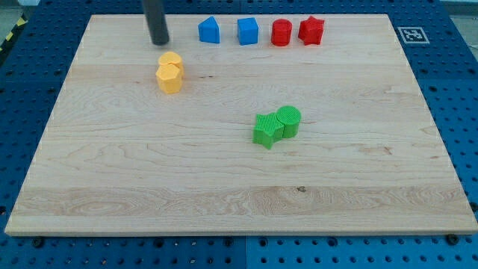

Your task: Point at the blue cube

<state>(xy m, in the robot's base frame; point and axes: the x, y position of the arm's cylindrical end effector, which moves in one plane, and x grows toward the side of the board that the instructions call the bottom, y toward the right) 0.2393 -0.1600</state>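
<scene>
The blue cube (247,31) sits near the view's top, in a row of blocks. To its left is a second blue block (210,30) with a peaked top. My tip (159,42) is at the view's upper left, well left of the blue cube and left of the peaked blue block, touching neither. It stands just above the yellow blocks (169,72).
A red cylinder (281,33) and a red star (311,31) continue the top row to the right. A green star (266,129) and a green cylinder (289,121) touch each other near the board's middle. A fiducial marker (413,34) lies at the top right corner.
</scene>
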